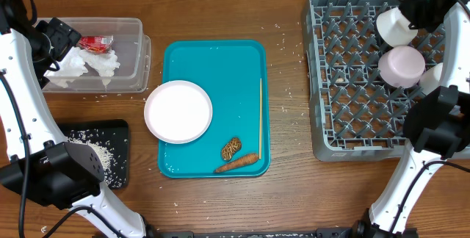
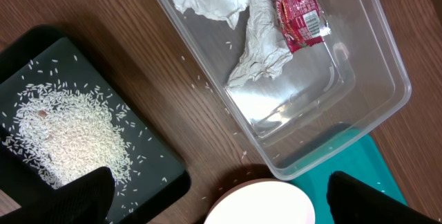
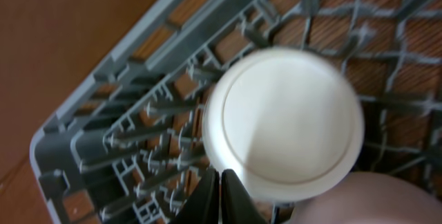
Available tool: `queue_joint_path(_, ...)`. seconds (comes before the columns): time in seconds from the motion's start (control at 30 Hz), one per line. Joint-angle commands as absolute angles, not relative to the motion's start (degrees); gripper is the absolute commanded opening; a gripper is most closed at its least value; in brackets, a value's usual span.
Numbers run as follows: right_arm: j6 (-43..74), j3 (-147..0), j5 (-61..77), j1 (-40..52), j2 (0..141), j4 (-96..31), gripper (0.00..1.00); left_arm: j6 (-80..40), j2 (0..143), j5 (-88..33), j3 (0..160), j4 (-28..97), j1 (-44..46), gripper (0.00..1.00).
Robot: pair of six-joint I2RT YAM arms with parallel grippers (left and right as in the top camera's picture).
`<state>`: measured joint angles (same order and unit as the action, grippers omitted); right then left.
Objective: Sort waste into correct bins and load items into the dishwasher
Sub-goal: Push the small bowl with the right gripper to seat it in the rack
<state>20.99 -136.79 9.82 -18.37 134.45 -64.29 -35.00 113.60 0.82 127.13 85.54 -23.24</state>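
Overhead view of a wooden table (image 1: 286, 194). At the right of the frame sits a large square grey plastic dish rack (image 1: 345, 131) with upright pegs. A small white cup (image 1: 393, 23), upturned, rests in its upper part, just above a pale pink bowl (image 1: 402, 67).

The right gripper (image 3: 221, 196) is at the cup's edge, its jaws clenched together. Whether they pinch the rim cannot be told. If they do, pulling away could drag the cup off its pegs or knock it into the bowl.

Centre frame, a large flat white plate (image 1: 178, 111) overhangs the left edge of a teal serving tray (image 1: 235, 84). The left gripper (image 2: 221, 200) hovers near the clear plastic tub at the upper left with its jaws released, spread wide. A flat plate gives little to grip and may slide or tip off the edge.

At the tray's lower right lie a small brown patterned biscuit (image 1: 231, 148) and an orange carrot-like stick (image 1: 236, 164), not yet binned. The stick could roll away.
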Motion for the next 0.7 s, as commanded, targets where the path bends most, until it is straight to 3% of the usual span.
queue_joint_path(0.0,21.19,-136.25,4.60,-18.00,132.25,-63.09,0.06,-35.77,113.36,0.58,127.87,85.45,-23.22,1.00)
queue_joint_path(0.67,21.19,-127.94,4.84,-14.63,132.66,-59.68,0.06,-35.77,113.36,0.58,127.87,85.45,-23.22,1.00)
